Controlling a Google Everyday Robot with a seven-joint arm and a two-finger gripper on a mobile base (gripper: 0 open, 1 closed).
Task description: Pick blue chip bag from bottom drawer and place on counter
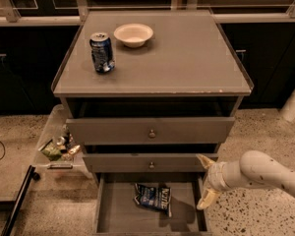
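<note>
The blue chip bag (153, 196) lies crumpled on the floor of the open bottom drawer (119, 221), near its middle. The counter (182, 58) is the flat grey-brown cabinet top above. My gripper (205, 182) is at the drawer's right edge, to the right of the bag and apart from it. Its two pale fingers are spread open, one up by the middle drawer's corner and one down over the drawer's right wall. It holds nothing.
An upright blue soda can (102, 52) and a white bowl (133, 34) stand at the counter's back left. The top drawer (150, 130) and middle drawer (147, 162) are pulled out partway. A clear bin of small items (56, 146) sits on the floor at left.
</note>
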